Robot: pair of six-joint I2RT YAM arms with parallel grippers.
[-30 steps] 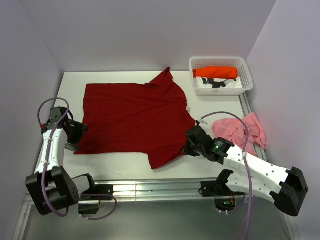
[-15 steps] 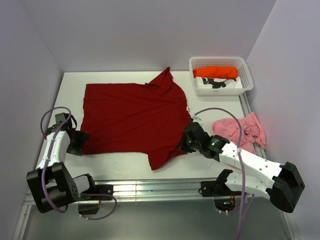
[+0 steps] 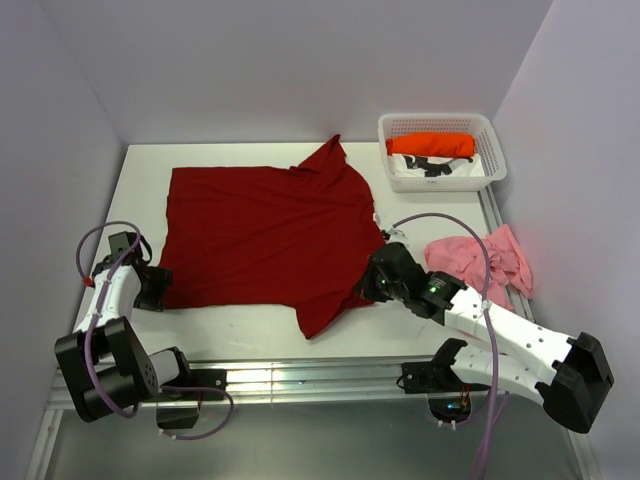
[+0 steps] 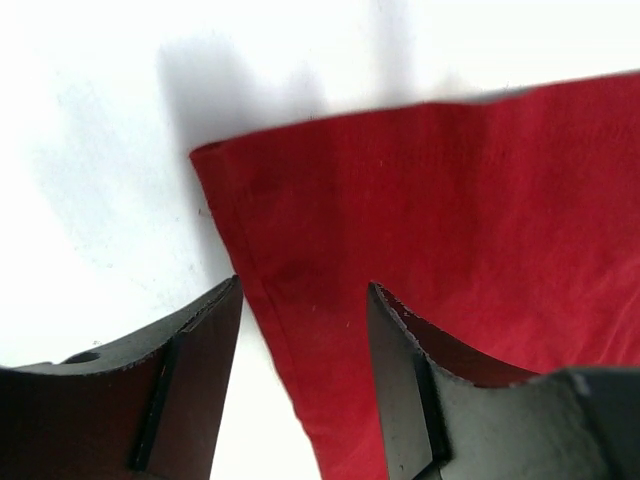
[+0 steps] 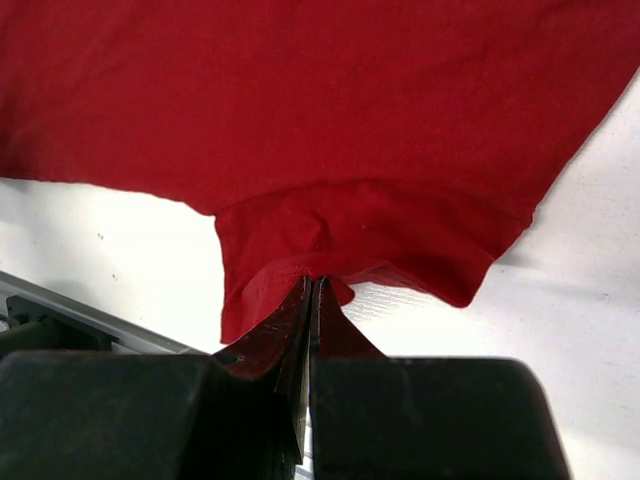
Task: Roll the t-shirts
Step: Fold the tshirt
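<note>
"Starting at the grippers, what does each one have?"

"The right gripper (image 5: 310, 285) is pinched closed on the hem of the near-right sleeve (image 5: 350, 240) of the red shirt (image 3: 265, 235). The left gripper (image 4: 303, 290) has its jaws partly apart, astride the shirt's near-left corner, with the cloth lying between them and not yet nipped."

"And the shirt itself?"

"It lies spread flat across the middle of the table (image 3: 250, 325), with no roll begun. It looks as if the arms are taking the near edge at both ends, so the rolling proper is all still ahead."

"What about the others?"

"The pink shirt (image 3: 480, 262) sits crumpled at the right edge, untouched. The orange shirt (image 3: 432, 145) is a compact bundle in the white basket (image 3: 440, 118) at the far right, and it seems to be done. With the white-and-black one bundled beside it, that makes roughly two of four finished."

"And the surroundings?"

"There is a plain white tabletop closed in by pale lilac walls (image 3: 300, 60) on the left, far and right sides, with a metal rail along the near edge."
</note>
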